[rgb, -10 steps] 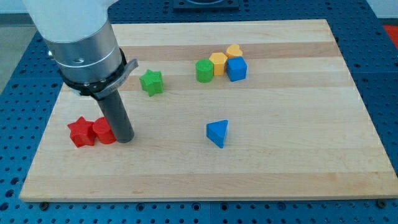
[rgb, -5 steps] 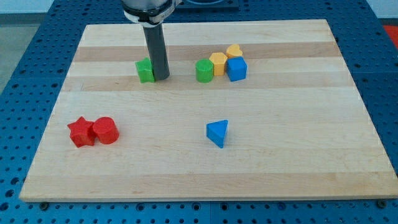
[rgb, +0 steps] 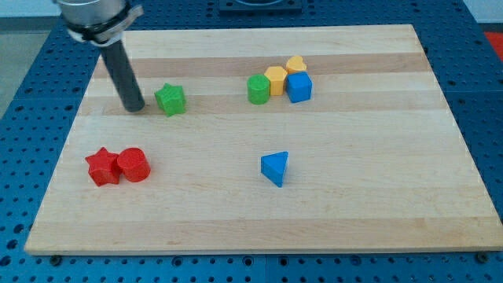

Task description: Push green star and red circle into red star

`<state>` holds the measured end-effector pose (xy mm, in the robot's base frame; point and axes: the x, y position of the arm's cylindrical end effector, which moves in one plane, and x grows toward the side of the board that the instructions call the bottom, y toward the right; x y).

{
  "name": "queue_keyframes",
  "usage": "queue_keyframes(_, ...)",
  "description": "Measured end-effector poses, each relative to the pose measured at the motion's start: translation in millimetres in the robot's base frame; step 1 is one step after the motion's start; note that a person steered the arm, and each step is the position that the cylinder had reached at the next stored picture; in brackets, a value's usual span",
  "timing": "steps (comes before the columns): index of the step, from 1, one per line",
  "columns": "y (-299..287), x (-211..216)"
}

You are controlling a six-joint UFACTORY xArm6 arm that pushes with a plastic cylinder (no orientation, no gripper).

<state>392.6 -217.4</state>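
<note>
The green star (rgb: 170, 100) lies on the wooden board (rgb: 354, 196) at the upper left of the middle. My tip (rgb: 134, 108) rests on the board just left of the green star, a small gap apart. The red circle (rgb: 133, 165) touches the right side of the red star (rgb: 102, 167) at the view's lower left, well below my tip.
A green cylinder (rgb: 258, 89), an orange hexagon (rgb: 276, 79), a yellow heart (rgb: 296, 64) and a blue cube (rgb: 299, 87) cluster at the upper middle right. A blue triangle (rgb: 275, 167) lies in the middle.
My tip went from beside the red circle up to the green star's right side, then over to its left. The green star shifted left and slightly down. The red blocks stayed put.
</note>
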Motion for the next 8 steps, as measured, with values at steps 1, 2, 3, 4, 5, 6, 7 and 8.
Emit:
queue_keyframes(1, -1, -27)
queue_keyframes(2, 5, -60)
queue_keyframes(3, 46, -66)
queue_keyframes(4, 55, -50)
queue_keyframes(5, 19, -17)
queue_keyframes(6, -26, 15)
queue_keyframes(7, -31, -8)
queue_keyframes(8, -11, -53)
